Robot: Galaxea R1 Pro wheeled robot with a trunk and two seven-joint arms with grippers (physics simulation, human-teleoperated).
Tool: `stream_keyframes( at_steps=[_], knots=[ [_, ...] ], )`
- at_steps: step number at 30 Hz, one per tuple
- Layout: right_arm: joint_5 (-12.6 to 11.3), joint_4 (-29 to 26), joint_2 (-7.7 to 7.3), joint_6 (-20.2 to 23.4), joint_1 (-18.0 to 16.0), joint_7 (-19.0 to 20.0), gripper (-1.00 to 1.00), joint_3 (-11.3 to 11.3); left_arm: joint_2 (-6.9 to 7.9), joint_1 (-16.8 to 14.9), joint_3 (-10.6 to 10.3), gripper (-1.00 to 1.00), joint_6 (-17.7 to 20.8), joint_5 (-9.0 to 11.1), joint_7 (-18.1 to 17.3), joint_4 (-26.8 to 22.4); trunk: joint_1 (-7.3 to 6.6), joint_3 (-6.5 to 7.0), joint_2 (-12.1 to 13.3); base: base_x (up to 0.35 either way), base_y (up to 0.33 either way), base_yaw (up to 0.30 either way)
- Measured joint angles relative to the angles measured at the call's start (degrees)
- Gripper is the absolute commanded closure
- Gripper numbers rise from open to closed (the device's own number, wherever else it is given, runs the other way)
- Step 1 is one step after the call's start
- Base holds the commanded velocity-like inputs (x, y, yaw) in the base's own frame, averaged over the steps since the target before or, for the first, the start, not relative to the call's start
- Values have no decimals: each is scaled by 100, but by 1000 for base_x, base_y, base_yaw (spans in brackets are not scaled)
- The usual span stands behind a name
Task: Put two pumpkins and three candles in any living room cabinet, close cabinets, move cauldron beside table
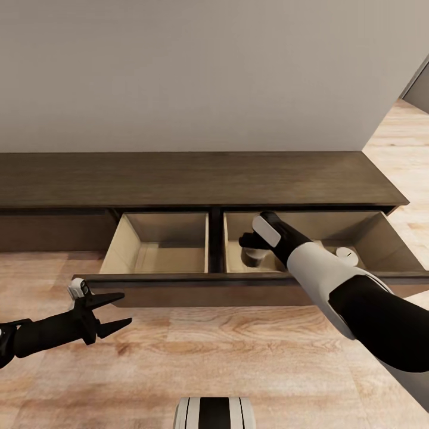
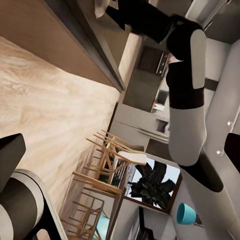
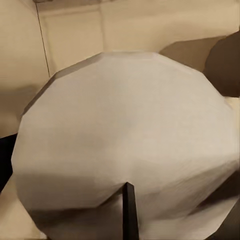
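Pale beige-grey candle, flat-topped and faceted, sits right at the right gripper inside the cabinet's open right drawer; a second candle lies beyond. The arm hides those fingers, so their grip can't be told. Left gripper hovers spread over the plank floor.
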Motion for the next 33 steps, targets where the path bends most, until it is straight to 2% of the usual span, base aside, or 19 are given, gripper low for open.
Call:
stream_keyframes(
  at_steps=[6,8,10,11,14,19,22,24,26,28,29,33],
  knots=[
    [14,-85,-14,-156,-13,80,-100,12,1,0,-6,-100,0,-6,0,1,0,0,0,0,0,0],
    [21,-298,-34,-186,-15,57,-100,17,4,0,-10,-100,0,-5,0,1,0,0,0,0,0,0],
    [41,-583,-20,-416,-14,-61,-100,58,6,-1,-6,-100,0,-7,0,2,0,0,0,0,0,0],
    [146,-524,-16,-485,-13,-105,-100,86,7,1,-4,-100,0,-8,0,0,0,0,0,0,0,0],
    [235,-81,-5,-655,-12,-148,-100,108,7,2,-2,-100,0,-6,0,0,1,-1,0,0,0,0],
    [253,152,3,-726,-14,-155,-100,107,7,0,-3,-100,0,-5,0,1,0,0,0,0,0,0],
    [202,165,2,-674,-14,28,-100,96,7,0,-4,-100,0,-7,1,1,0,0,0,0,0,0],
    [158,169,0,-576,-14,400,-100,82,7,0,-4,-100,0,-4,0,1,0,0,0,0,0,0],
    [185,178,4,-474,-14,741,-100,83,7,0,-4,-100,0,-7,0,1,0,0,0,0,0,0],
    [252,197,5,-465,-14,801,-100,102,7,0,-3,-100,0,-8,0,1,0,0,0,0,0,0],
    [274,203,5,-475,-15,752,-100,105,7,0,-3,-100,0,-8,0,1,0,0,0,0,0,0],
    [479,220,10,-575,-14,148,-100,111,7,1,-3,-100,0,-6,0,1,0,0,0,0,0,0]
  ],
)
